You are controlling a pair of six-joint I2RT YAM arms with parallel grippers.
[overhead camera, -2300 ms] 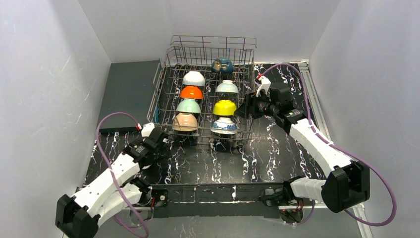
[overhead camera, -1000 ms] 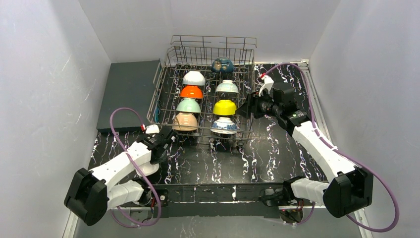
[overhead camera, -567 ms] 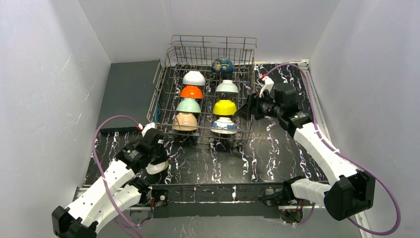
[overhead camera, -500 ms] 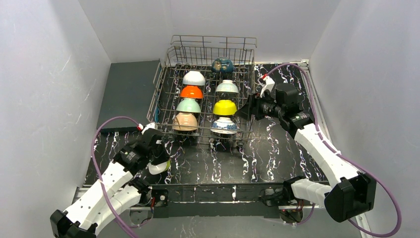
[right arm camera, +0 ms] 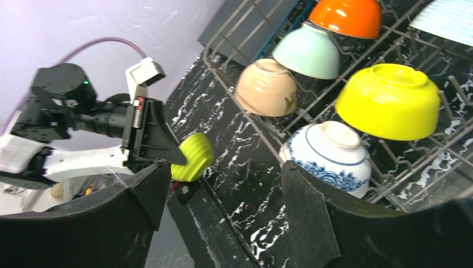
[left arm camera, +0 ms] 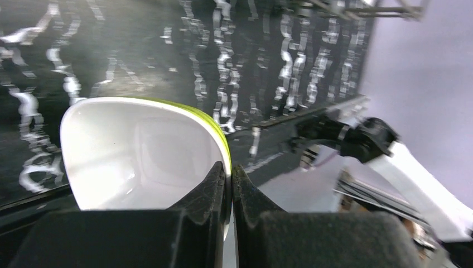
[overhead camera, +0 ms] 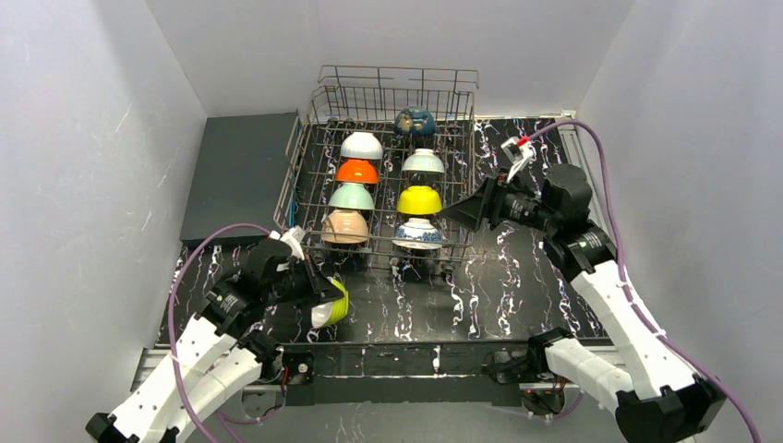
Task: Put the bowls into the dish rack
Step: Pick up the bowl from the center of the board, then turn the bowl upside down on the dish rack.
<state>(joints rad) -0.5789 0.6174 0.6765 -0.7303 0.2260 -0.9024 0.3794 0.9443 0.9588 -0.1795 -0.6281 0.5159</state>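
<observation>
When lifting toward the rack (overhead camera: 297, 175), watch the lime bowl (overhead camera: 334, 303): pinched tight by the left gripper (overhead camera: 321, 293) on one rim wall only, tipped on its side low over the table (overhead camera: 415, 305), just off the rack's near-left corner. Could swivel or slip out on a fast swing, or clip the front wires and jar the peach bowl (overhead camera: 345, 226) behind them. Noted right gripper (overhead camera: 454, 212) spread wide, empty, at the rack's right wall.

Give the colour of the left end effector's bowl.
The bowl is lime green outside, white inside; clearest in left wrist view.
</observation>
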